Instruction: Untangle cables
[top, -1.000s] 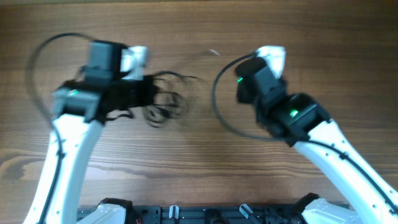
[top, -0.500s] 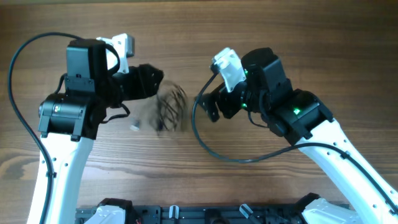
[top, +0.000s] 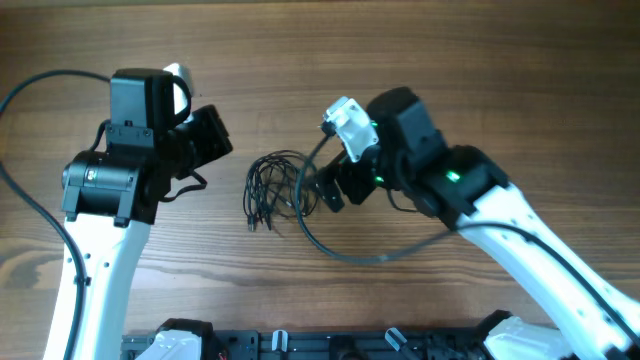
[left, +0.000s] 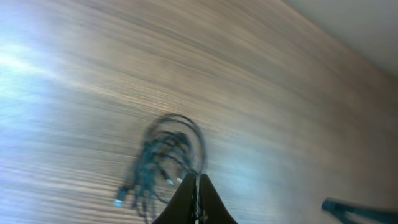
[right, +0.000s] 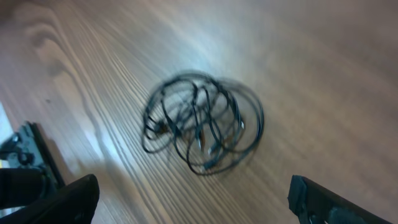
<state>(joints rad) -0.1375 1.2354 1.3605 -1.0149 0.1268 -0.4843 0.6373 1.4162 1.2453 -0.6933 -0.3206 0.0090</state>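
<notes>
From overhead: let go of the cables (top: 275, 190) within the last half second. No longer trailing in a blur off the left tool (top: 212, 142), but lying as one small tangled clump on the table (top: 470, 60) between the two arms. Left tool pinched together again on nothing, drawn back to the clump's left and apart from it. Right tool (top: 327, 188) swung down and leftward to just beside the clump's right edge, fingers spread wide. Probably means nothing separated yet, only re-laid for a fresh grip from the right. Bare wood all round the clump. No table edge in frame apart from the rail (top: 330, 345) at the near side. Thick lead (top: 340, 245) of the right arm looping close by the clump's near side, worth keeping clear of.

From the left wrist: left tool (left: 198, 199) closed to a point, empty. Cables (left: 163, 160) just beyond the tip, contact impossible to judge through the blur. Open wood beyond, with a pale strip past the far edge at top right.

From the right wrist: right tool (right: 191, 199) gaping, one finger at each bottom corner. Cables (right: 202, 121) straight ahead between them as several overlapping loops, untouched. Free wood on every side, and what looks like the rail (right: 22, 146) at the left edge.
</notes>
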